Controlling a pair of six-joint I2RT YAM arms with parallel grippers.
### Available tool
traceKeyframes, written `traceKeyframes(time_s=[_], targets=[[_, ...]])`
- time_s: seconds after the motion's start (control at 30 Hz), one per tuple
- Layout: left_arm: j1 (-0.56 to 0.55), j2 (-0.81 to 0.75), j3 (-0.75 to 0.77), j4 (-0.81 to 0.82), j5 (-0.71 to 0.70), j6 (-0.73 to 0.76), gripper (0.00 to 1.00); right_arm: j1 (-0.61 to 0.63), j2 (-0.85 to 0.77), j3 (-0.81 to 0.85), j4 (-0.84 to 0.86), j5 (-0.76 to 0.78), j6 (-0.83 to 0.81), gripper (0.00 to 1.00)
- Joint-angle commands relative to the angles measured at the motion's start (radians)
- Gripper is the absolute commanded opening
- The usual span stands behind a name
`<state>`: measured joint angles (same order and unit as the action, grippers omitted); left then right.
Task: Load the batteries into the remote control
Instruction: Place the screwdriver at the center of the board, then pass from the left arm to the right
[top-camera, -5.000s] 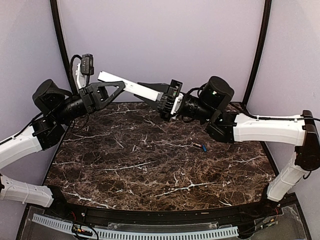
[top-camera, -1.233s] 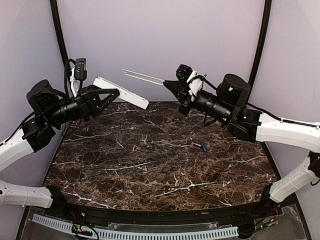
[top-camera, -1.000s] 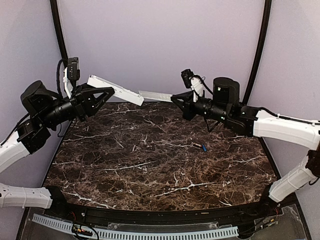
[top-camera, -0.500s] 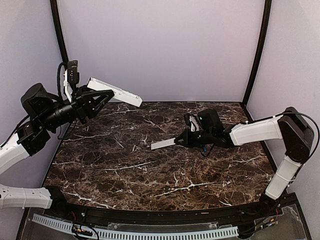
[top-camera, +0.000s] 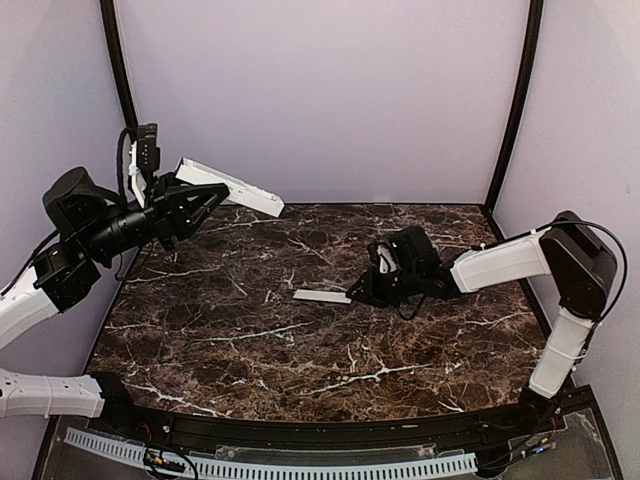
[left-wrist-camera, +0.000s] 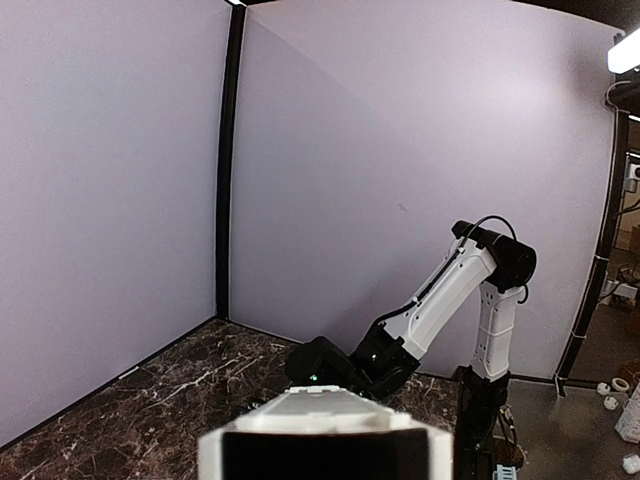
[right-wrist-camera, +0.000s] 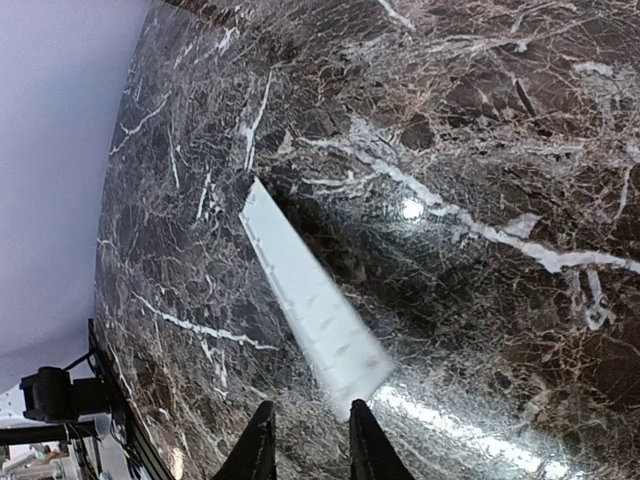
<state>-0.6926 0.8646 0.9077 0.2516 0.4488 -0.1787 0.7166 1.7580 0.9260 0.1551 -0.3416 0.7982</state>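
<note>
**Remote held aloft, its cover lying on the tabletop, one battery barely in sight**

Overhead view: At the upper left, the left arm holds the remote control, a slim white bar, well above the dark marble tabletop. The left jaws are clamped on its nearer half and the bar slants down to the right. Just right of centre, the right arm reaches low across the marble. A thin flat white cover strip lies there, just left of the right jaws. From here I cannot tell whether those jaws touch it. A small blue battery just shows under the right arm.

Left wrist view: The blurred white and black end of the remote control fills the bottom centre, very close to the lens. Beyond it the right arm bends down to the tabletop. This view confirms the hold but shows neither the battery recess nor the strip.

Right wrist view: This settles what the overhead view cannot. The two dark fingers at the bottom edge stand slightly parted with bare marble between them. The right jaws are open and empty. The cover strip lies flat on the tabletop, its near end just ahead of the fingertips.

I judge the step in hand to be laying the cover aside. The next move calls for the right arm to rise and grasp the remote. The remote must be held steady meanwhile, with its recess reachable.
</note>
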Motion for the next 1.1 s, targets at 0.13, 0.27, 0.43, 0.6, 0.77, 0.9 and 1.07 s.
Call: traceKeyframes(time_s=[0.13,0.27,0.43,0.6,0.77,0.9,1.07], targets=[[-0.001,-0.012,-0.005,0.001,0.028,0.030,0.00,-0.006,-0.016,0.053,-0.114,0.052,-0.045,0.30],[-0.001,-0.015,-0.006,-0.013,0.043,0.055,0.00,-0.002,-0.092,0.085,-0.140,0.050,-0.148,0.37],[-0.002,-0.022,-0.009,-0.047,0.142,0.132,0.00,0.106,-0.342,0.100,0.072,-0.139,-0.559,0.69],[-0.009,-0.044,-0.045,-0.041,0.295,0.230,0.00,0.170,-0.443,0.216,0.110,-0.363,-0.806,0.91],[-0.013,-0.070,-0.091,0.016,0.371,0.264,0.00,0.262,-0.372,0.397,-0.012,-0.388,-0.958,0.90],[-0.020,-0.074,-0.091,-0.008,0.385,0.305,0.00,0.331,-0.299,0.512,-0.142,-0.272,-1.067,0.86],[-0.025,-0.069,-0.099,-0.009,0.372,0.324,0.00,0.377,-0.227,0.635,-0.320,-0.207,-1.110,0.79]])
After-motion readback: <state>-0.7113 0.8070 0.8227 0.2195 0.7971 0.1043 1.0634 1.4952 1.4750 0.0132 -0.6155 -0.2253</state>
